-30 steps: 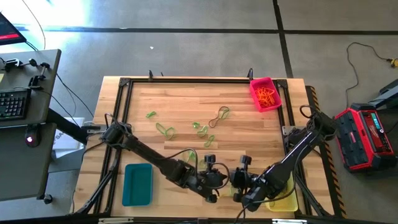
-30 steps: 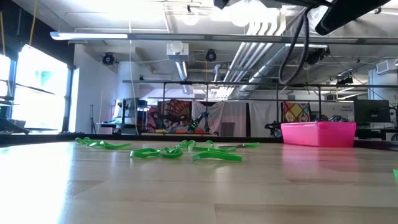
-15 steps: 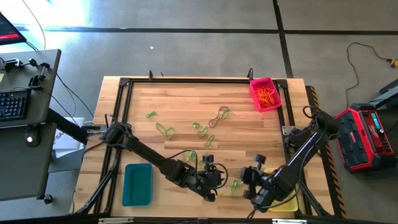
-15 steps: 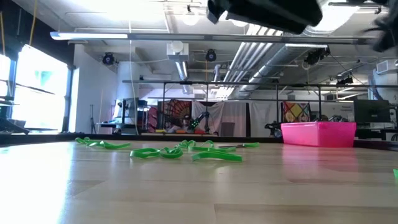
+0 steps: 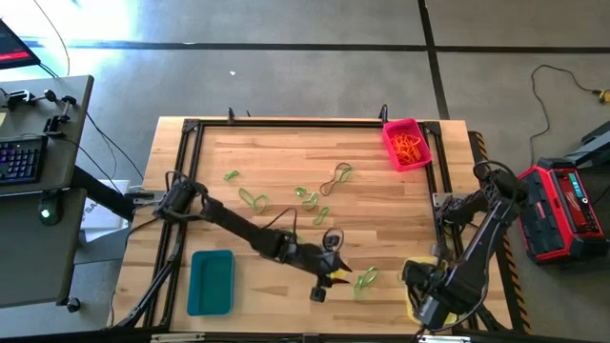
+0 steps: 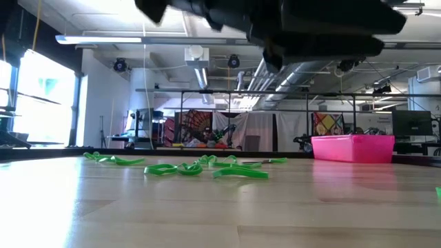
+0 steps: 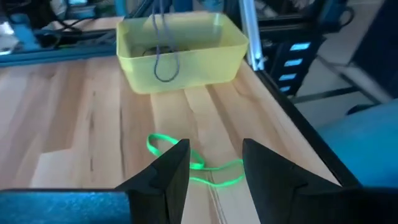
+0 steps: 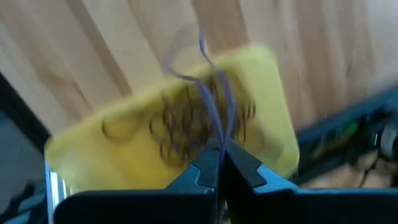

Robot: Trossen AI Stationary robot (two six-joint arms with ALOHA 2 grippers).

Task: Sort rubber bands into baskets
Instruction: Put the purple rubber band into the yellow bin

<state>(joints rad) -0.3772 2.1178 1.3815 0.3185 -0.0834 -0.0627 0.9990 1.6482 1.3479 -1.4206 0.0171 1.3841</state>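
A bright green rubber band (image 7: 193,167) lies flat on the table near its front edge (image 5: 365,279). My left gripper (image 7: 214,168) is open and well above the table to the left of it, pointing toward it, and I see no touch (image 5: 339,275). My right gripper (image 8: 217,163) is shut on a dark rubber band (image 8: 208,93) above the yellow basket (image 8: 168,137), which holds more dark bands. The left wrist view shows that band (image 7: 165,62) dangling in front of the yellow basket (image 7: 205,56). In the high view my right gripper (image 5: 426,289) covers most of the basket (image 5: 410,303). My right gripper pinches the dark rubber band between its two shut fingertips, at one end of the loop (image 8: 216,140). The fingers point down from above. The band hangs slack below them, lifted clear over the yellow basket.
The pink basket (image 5: 407,143) with orange bands sits at the far right corner, also in the low view (image 6: 353,148). The teal basket (image 5: 211,282) sits near left. Several green bands (image 5: 253,198) and a dark one (image 5: 340,173) lie mid-table (image 6: 179,167).
My right gripper has left the left gripper's side and gone toward the table's right edge, carrying the dark band over the yellow basket. The green band has stayed behind on the table beside my left gripper.
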